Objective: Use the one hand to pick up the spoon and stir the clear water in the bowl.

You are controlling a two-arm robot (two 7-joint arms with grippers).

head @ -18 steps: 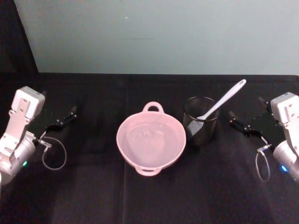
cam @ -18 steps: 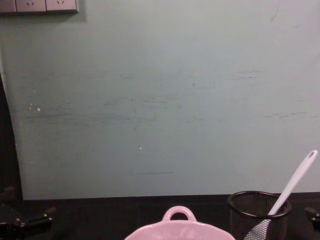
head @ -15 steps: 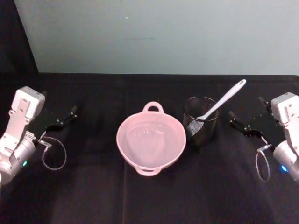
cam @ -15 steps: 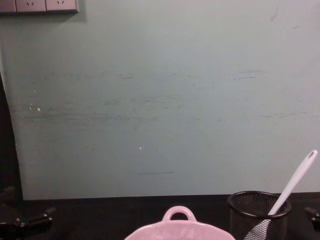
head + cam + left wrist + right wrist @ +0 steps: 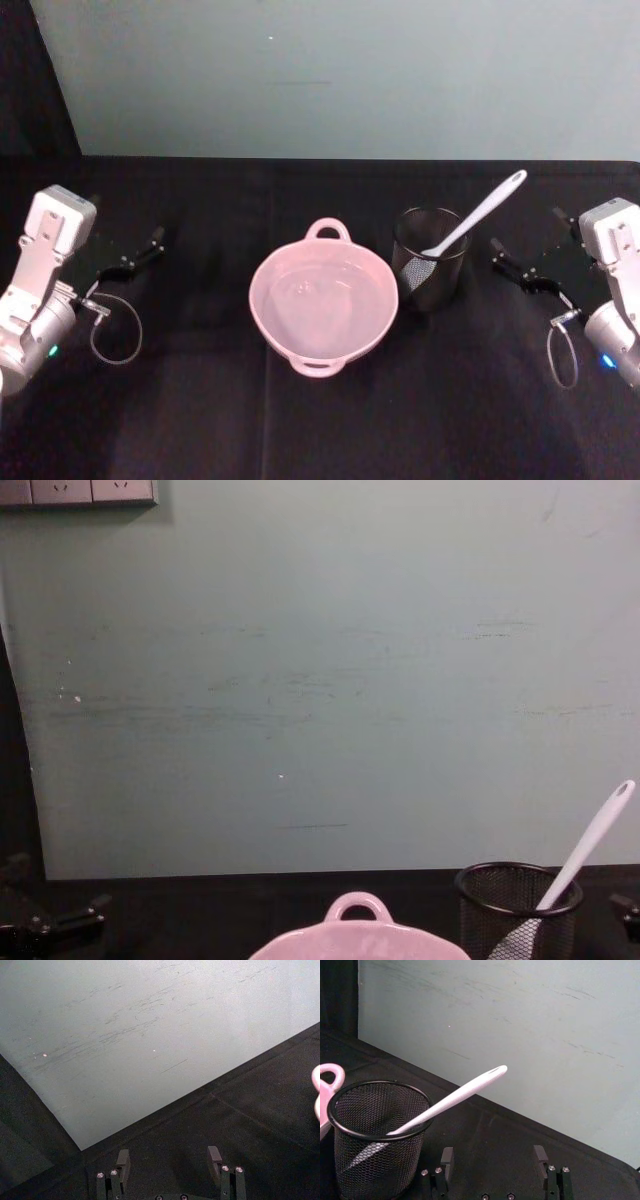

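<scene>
The pink bowl [image 5: 256, 300] holds clear water at the table's middle; its loop handle [image 5: 357, 907] points toward the wall. The white spoon [image 5: 482, 211] stands slanted in a black mesh cup [image 5: 430, 262] just right of the bowl, blade down, handle end up and to the right. In the right wrist view the spoon [image 5: 455, 1096] leans out of the cup [image 5: 375, 1130]. My right gripper [image 5: 524, 232] rests open to the right of the cup, nothing between its fingers [image 5: 447, 1157]. My left gripper [image 5: 128, 225] sits open at the far left, away from the bowl.
A pale green wall [image 5: 330, 70] closes off the back of the black-clothed table [image 5: 320, 430]. Grey cable loops [image 5: 115, 335] hang by each wrist. The bowl's edge [image 5: 316, 1091] shows in the left wrist view.
</scene>
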